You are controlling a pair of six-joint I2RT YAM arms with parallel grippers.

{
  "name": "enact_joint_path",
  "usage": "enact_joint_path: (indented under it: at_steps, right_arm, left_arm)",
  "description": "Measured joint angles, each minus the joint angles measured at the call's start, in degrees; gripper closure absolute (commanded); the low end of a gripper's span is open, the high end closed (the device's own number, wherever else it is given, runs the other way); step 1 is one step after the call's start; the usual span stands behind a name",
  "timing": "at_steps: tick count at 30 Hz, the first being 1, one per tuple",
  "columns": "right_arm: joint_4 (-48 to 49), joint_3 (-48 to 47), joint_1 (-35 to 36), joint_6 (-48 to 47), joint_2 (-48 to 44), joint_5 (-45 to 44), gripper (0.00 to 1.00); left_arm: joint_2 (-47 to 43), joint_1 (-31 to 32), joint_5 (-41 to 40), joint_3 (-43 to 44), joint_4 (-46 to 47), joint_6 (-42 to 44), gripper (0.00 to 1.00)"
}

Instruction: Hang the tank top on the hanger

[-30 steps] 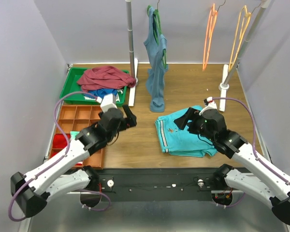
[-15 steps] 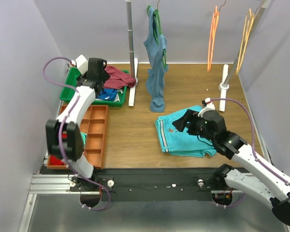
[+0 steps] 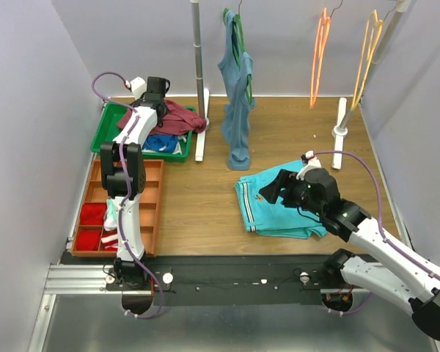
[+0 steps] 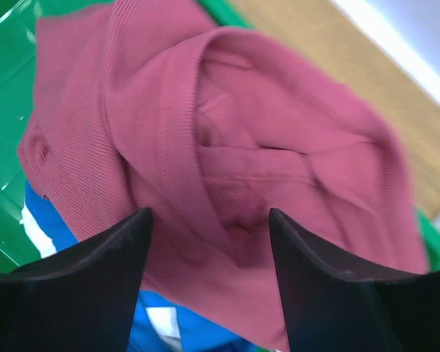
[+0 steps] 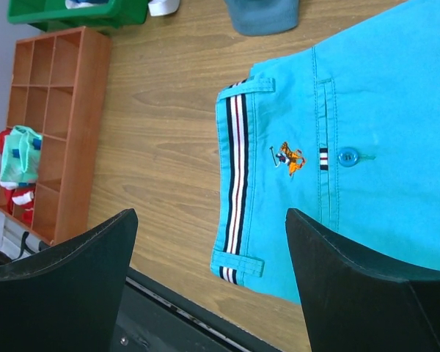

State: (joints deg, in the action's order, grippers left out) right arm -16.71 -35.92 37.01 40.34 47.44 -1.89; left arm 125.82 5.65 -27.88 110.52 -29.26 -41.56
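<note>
Near edge: a black mounting rail with a metal strip [image 3: 235, 277] runs along it, carrying both arm bases.
Surface: a brown wood-grain counter [image 3: 198, 205], bare between the clothes.
Near-left corner: a shallow orange-brown wooden tray of square compartments [image 3: 148, 183] lies along the left edge, with red and pale green items in its nearest cells.
Right gripper [image 3: 273, 187]: black fingers spread wide and holding nothing, poised over the counter's right half.
Below it: a turquoise folded garment with a striped waistband [image 3: 275, 216] lies flat on the wood.
Far-left corner: a green plastic tray [image 3: 105, 128] holds a crumpled blue cloth [image 3: 158, 141].
Tank top: the maroon ribbed sleeveless top [image 3: 177, 117] lies bunched on that blue cloth in the green tray, spilling over its right rim.
Left gripper [image 3: 158, 99]: jaws wide apart, gripping nothing, pointed down right over the maroon fabric; the blurred wrist view leaves it unclear whether the tips touch it.
Far edge, middle: a grey upright pole [image 3: 198, 51] on a white foot, beside a grey-blue tank top [image 3: 238, 95] on a green hanger [image 3: 238, 29].
Hanger: the bright orange thin plastic hanger [image 3: 319, 51] hangs empty above the far edge, right of centre.
Far-right corner: a paler yellow-orange hanger [image 3: 367, 51] beside a second, slanted grey pole [image 3: 378, 51].
Room: plain pale lilac walls [image 3: 29, 110] close in the left, far and right sides.
</note>
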Motion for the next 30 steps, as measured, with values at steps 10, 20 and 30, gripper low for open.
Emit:
enact_joint_path:
  at_steps: [10, 20, 30]
  right_arm:
    - [0.76, 1.92, 0.00, -0.37, 2.56, 0.37, 0.11]
    - [0.74, 1.92, 0.00, -0.94, 2.49, 0.31, 0.11]
    - [0.26, -0.04, 0.00, -1.42, 2.58, -0.07, 0.11]
  left_arm:
    - [2.78, -1.01, -0.37, 1.03, -1.03, 0.42, 0.85]
    - [-3.28, -1.05, -1.60, 4.52, -1.73, 7.17, 1.00]
    - [-20.63, -1.09, -0.02, 5.66, -0.31, 11.63, 1.00]
